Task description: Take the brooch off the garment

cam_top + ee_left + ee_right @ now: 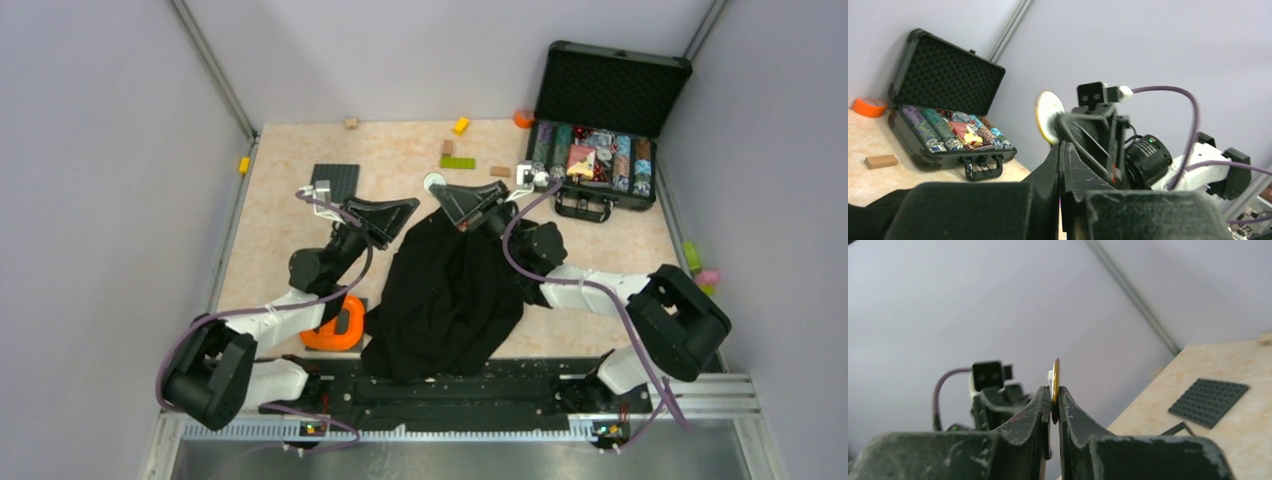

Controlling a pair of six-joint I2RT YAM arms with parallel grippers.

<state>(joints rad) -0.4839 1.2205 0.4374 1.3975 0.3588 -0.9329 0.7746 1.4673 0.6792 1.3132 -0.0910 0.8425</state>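
One brooch (1056,380) | pinched edge-on in right hand (1054,407) | left hand (1060,150) pressed together nearby

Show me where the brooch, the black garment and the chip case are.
brooch (1045,114): left wrist view, on its pale round face.
black garment (450,290): top view, on the middle of the cloth.
chip case (612,90): top view, on the open lid's foam lining.
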